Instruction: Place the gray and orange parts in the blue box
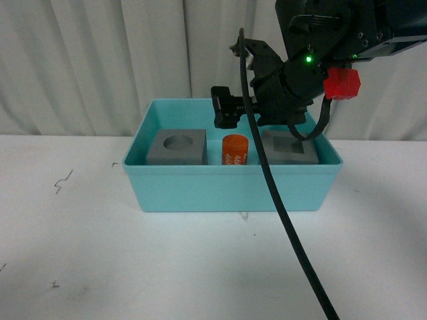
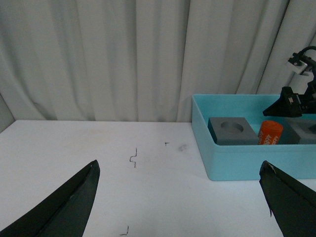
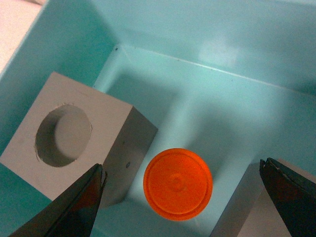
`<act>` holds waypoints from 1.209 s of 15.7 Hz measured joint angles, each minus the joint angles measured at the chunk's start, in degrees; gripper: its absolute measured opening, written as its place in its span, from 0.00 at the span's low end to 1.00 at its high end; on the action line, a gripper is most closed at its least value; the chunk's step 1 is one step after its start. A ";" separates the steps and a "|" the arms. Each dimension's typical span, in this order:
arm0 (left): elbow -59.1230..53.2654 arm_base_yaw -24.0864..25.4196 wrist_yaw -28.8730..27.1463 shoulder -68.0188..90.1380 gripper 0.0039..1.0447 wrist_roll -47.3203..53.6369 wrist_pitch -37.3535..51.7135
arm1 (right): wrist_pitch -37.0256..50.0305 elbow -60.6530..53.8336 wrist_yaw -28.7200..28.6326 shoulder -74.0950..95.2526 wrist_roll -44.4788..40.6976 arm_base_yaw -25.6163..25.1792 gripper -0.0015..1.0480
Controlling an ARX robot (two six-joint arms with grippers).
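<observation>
While poised over the orange cylinder (image 3: 177, 183) in the blue box (image 1: 227, 190), right pincer (image 3: 180, 197) wide open, empty.

A: What colours do you have in the box (image 1: 230, 193)?
B: You have a turquoise box, two matte gray cubes (image 1: 177, 148) (image 1: 288, 148), and an orange cylinder (image 1: 235, 151) with white print.
A: And outside it?
B: White table (image 1: 100, 260), white curtain (image 1: 100, 60), black gripper (image 1: 228, 110) with a red block (image 1: 342, 83).

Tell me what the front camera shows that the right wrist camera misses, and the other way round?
Only the front view shows the right arm's gripper above the blue box, the white table, the curtain, and most of the square-recessed gray cube's top. Only the right wrist view shows the orange cylinder's flat top from above. Both show the round-recessed gray cube and cylinder inside the box.
</observation>
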 joint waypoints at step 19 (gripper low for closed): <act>0.00 0.00 0.00 0.00 0.94 0.00 0.00 | 66.97 -82.09 21.22 -58.42 -1.73 -12.44 0.02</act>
